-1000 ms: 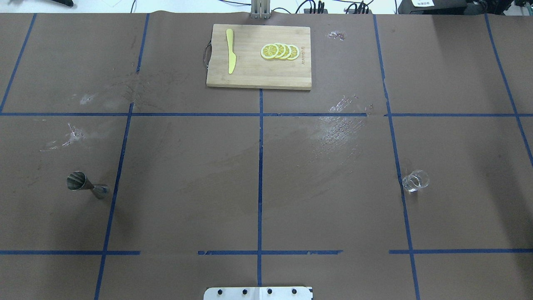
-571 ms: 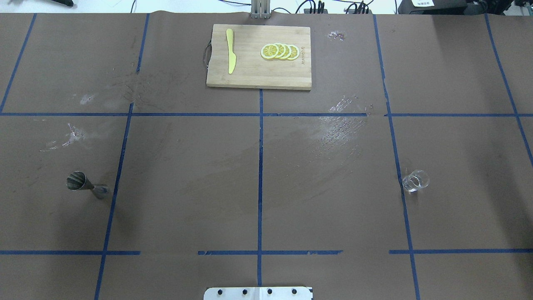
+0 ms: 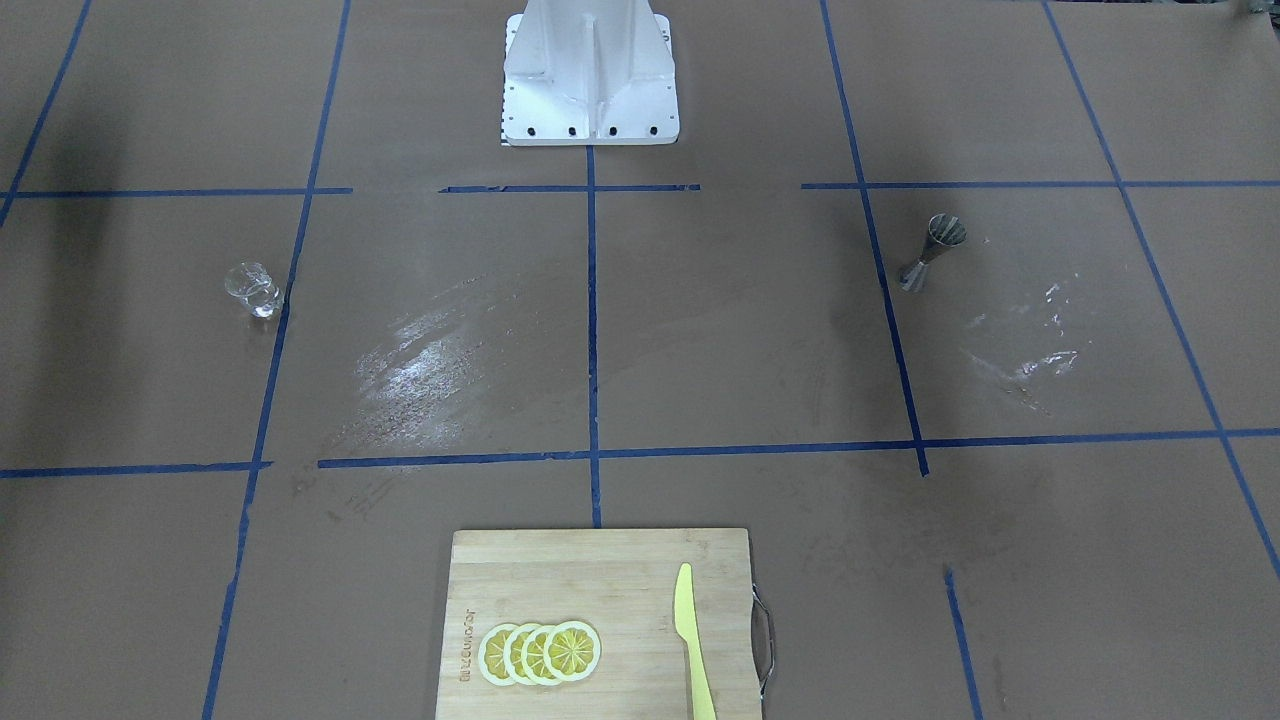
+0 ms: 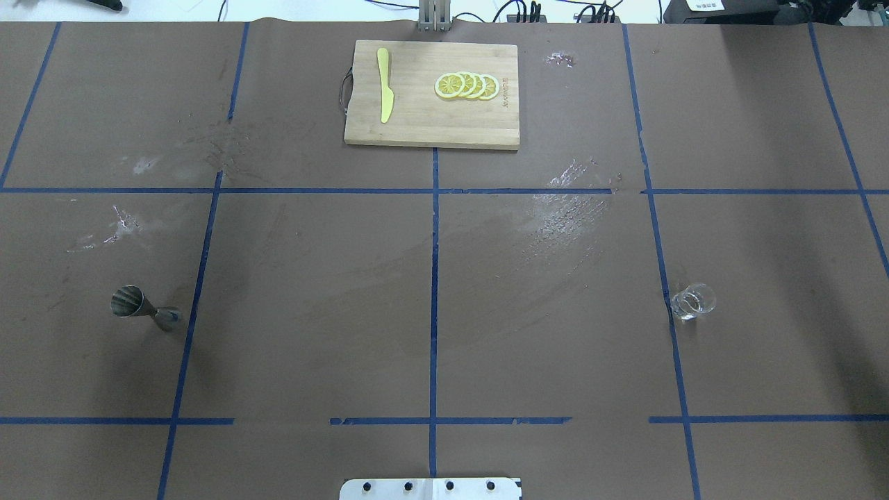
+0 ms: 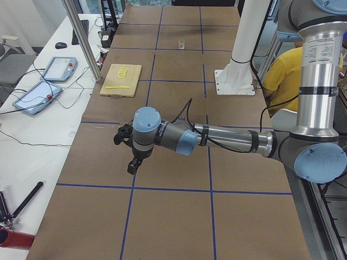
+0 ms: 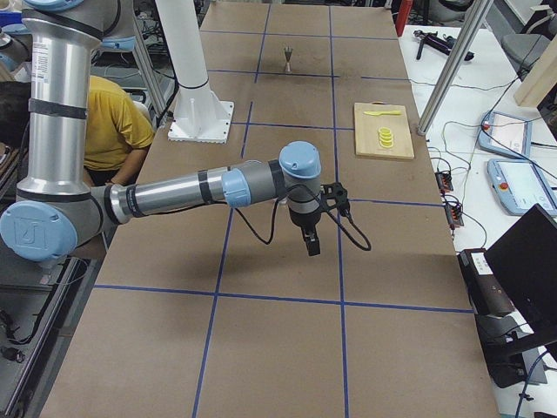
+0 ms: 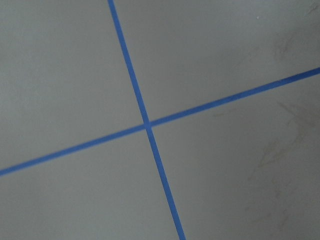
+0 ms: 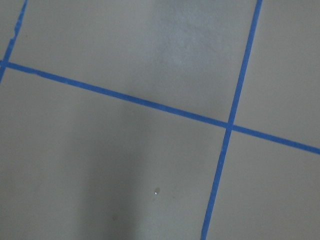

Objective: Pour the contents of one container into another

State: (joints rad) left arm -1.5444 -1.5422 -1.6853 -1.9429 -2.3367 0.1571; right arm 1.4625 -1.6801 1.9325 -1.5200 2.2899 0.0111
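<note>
The clear measuring cup (image 4: pixel 693 301) stands upright on the brown paper at the right of the overhead view, beside a blue tape line; it also shows as the cup (image 3: pixel 252 289) and far off as the cup (image 5: pixel 181 44). The metal jigger (image 4: pixel 142 308) stands far to the left, seen too as the jigger (image 3: pixel 932 252) and the jigger (image 6: pixel 288 58). My left gripper (image 5: pixel 132 167) hangs over the table's left end, and my right gripper (image 6: pixel 312 245) over the right end. Both are far from cup and jigger, and both are empty, but I cannot tell whether they are open or closed. Both wrist views show only paper and tape.
A wooden cutting board (image 4: pixel 486 132) lies at the far middle with a yellow knife (image 4: pixel 384 85) and lemon slices (image 4: pixel 467 85). The white robot base (image 3: pixel 590 75) stands at the near middle. A person in yellow (image 6: pixel 104 122) sits behind the base.
</note>
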